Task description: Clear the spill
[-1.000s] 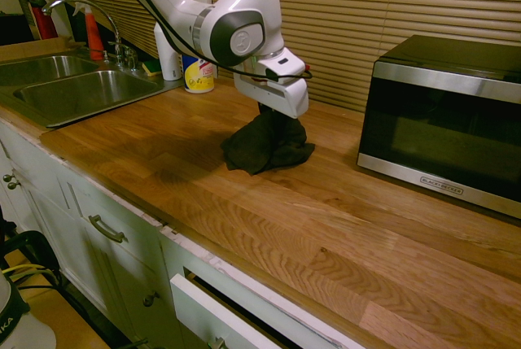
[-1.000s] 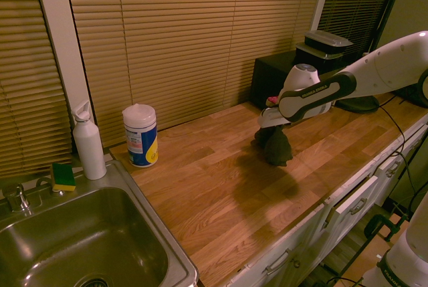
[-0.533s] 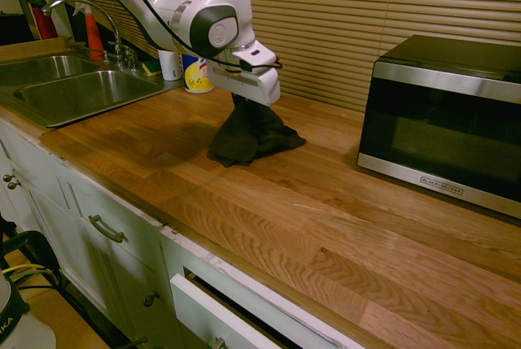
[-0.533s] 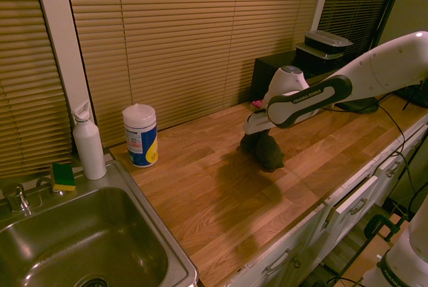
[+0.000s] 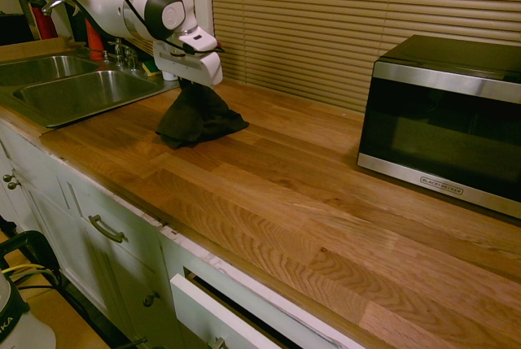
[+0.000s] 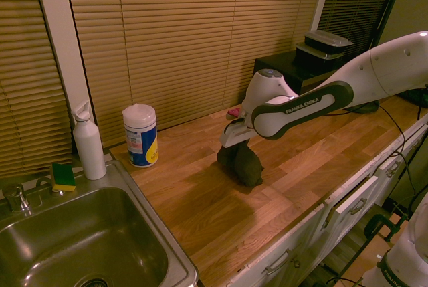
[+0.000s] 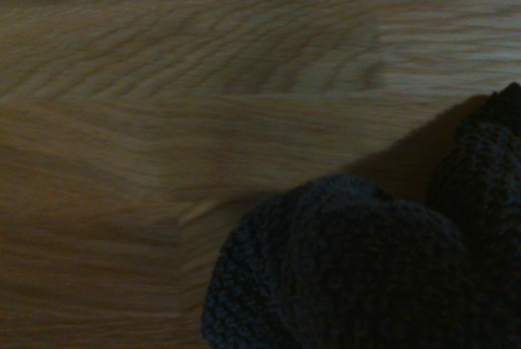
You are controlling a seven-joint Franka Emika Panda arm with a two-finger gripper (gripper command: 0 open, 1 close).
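The long wooden counter point(image 5: 326, 202) is the biggest thing here. A black microwave point(image 5: 444, 117) sits at one end and a shiny sink point(image 5: 73, 93) at the other. Behind the sink stand a white bottle point(image 6: 88, 143), a tub of wipes point(image 6: 140, 134) and a small sponge point(image 6: 63, 176).

The white arm point(image 5: 122, 3) reaches over the counter near the sink. Its gripper point(image 5: 189, 85) points almost straight down, and its fingers are pressed together, pinching the top of a dark cloth point(image 5: 195, 117). The cloth hangs in a bunch with its bottom resting on the wood, which is probably so it can rub the counter as it goes along.

The spill should be tiny dark specks on the wood, but none can be seen in any view. They may be under the cloth or too small to spot.
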